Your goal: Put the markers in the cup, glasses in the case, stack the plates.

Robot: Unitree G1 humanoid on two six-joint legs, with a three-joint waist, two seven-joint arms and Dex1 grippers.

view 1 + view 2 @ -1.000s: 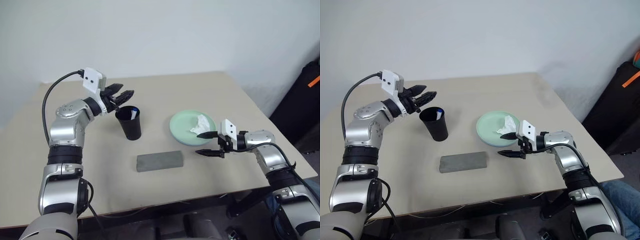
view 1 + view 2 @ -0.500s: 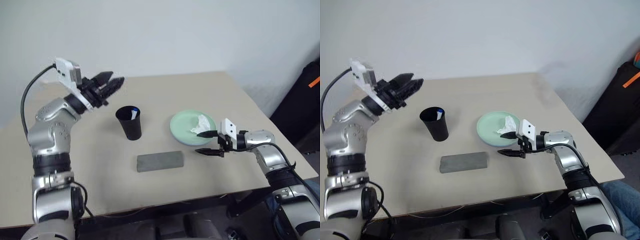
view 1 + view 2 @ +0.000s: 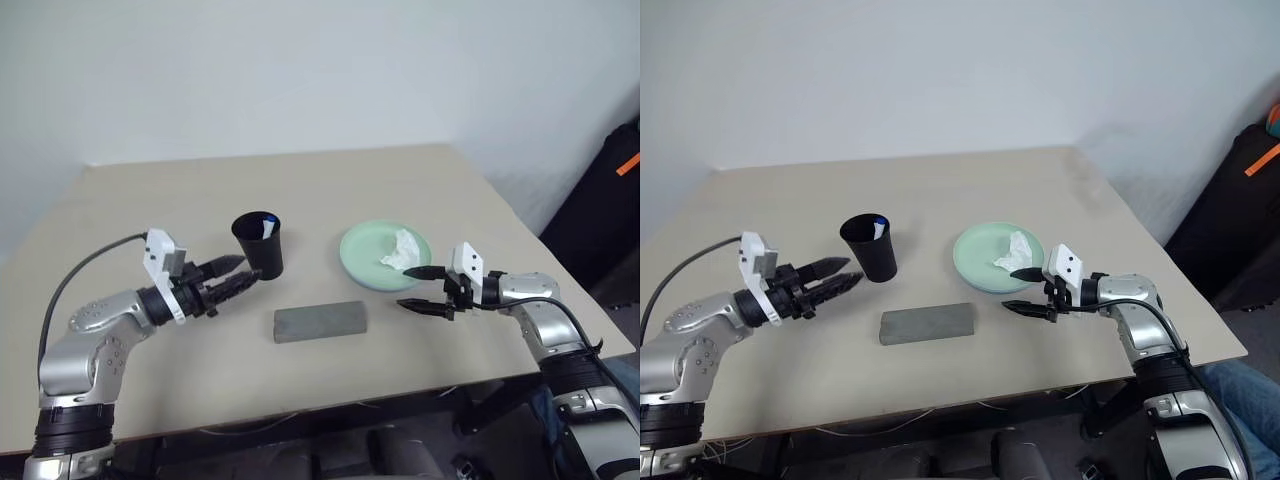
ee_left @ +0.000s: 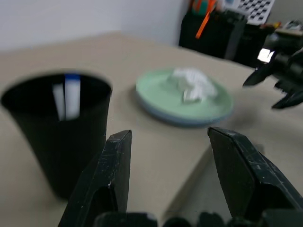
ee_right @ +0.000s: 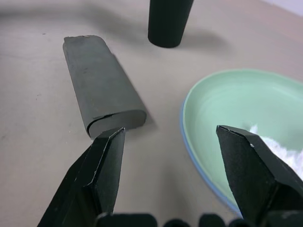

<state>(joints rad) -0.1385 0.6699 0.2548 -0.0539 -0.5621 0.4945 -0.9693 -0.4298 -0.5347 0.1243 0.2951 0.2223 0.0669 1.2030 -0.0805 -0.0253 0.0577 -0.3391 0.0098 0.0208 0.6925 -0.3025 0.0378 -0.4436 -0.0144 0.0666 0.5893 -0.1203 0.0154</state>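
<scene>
Beige table [image 3: 420, 180], black cup [image 3: 259, 245] just beyond open left claw [image 3: 233, 276]

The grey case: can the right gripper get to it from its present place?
Probably yes. The right gripper is open and empty, pointing toward the case, and only bare table lies between them; the plates sit off to the side.

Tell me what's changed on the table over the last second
The left gripper swung up from over the cup, then came down low beside it, open and empty. Nothing was grasped or released. The right gripper stayed open by the stacked plates; the marker, case and tissue stayed put.
</scene>
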